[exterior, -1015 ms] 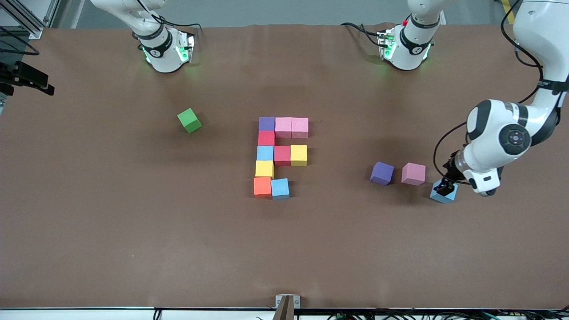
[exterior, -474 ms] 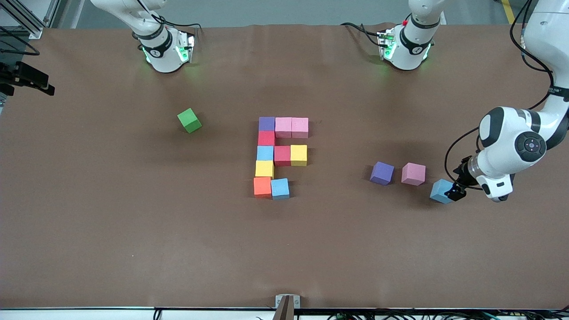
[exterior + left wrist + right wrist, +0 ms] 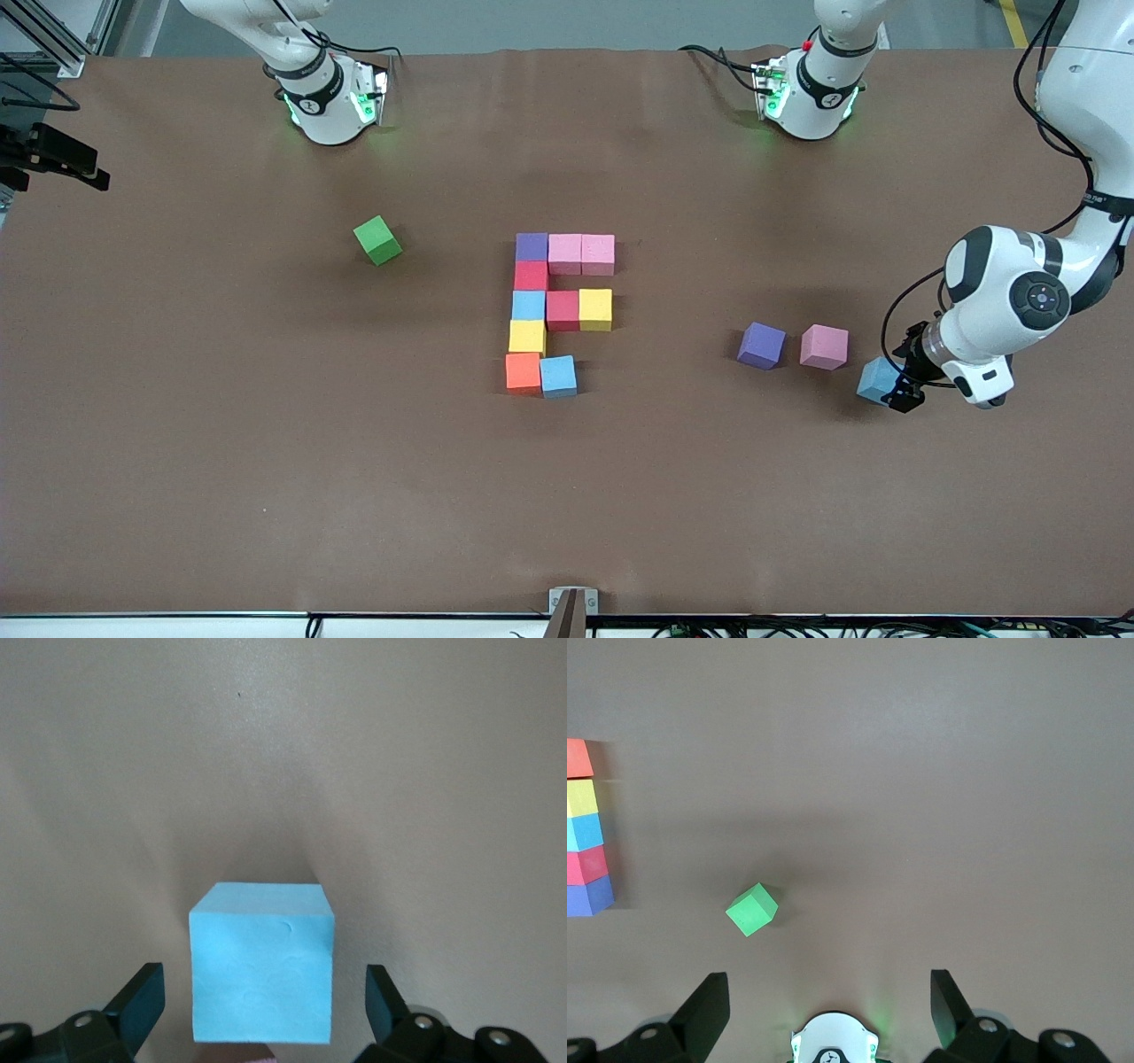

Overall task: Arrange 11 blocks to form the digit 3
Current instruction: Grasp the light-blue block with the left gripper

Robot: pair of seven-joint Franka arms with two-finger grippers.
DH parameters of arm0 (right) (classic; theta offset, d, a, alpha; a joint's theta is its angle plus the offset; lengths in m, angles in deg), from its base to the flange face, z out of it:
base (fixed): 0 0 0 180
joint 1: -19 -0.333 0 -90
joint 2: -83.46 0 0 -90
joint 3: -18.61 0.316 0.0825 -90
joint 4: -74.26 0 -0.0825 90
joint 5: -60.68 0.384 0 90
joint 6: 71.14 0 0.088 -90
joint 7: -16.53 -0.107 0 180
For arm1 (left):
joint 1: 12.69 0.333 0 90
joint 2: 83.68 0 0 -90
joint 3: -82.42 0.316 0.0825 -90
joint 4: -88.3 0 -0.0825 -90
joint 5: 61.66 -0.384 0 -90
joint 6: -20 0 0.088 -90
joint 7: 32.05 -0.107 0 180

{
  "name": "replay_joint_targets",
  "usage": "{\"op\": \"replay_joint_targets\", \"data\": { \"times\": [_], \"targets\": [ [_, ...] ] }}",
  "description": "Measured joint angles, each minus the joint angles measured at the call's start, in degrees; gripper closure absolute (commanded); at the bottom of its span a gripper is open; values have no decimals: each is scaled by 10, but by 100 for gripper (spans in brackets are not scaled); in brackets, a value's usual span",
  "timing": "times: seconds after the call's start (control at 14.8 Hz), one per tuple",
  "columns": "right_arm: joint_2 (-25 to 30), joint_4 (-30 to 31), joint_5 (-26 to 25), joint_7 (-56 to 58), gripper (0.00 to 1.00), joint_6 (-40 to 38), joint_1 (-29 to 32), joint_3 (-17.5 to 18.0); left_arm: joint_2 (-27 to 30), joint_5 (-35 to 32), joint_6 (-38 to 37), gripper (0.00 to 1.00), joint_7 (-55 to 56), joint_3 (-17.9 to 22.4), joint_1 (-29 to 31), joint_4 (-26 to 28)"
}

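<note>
Front view: left gripper [image 3: 904, 395] back at loose blue block [image 3: 878, 379], jaws spread, ungrasped (figure's 3 o'clock); right gripper [image 3: 824, 1005] parked, released.

My left gripper [image 3: 903, 396] sits low over the loose blue block at my left arm's end, fingers [image 3: 142, 997] spread wide, nothing gripped. Right gripper [image 3: 828, 1010] waits high above its base, fingers apart.
</note>
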Motion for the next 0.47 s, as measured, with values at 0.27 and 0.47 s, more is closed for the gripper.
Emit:
{"op": "replay_joint_targets", "data": {
  "times": [0.27, 0.47],
  "targets": [
    [0, 0, 0, 0, 0, 0, 0, 0, -18, -38, 0, 5, 18, 2, 0, 0],
    [0, 0, 0, 1, 0, 0, 0, 0, -28, -56, 0, 67, 20, 2, 0, 0]
  ]
}}
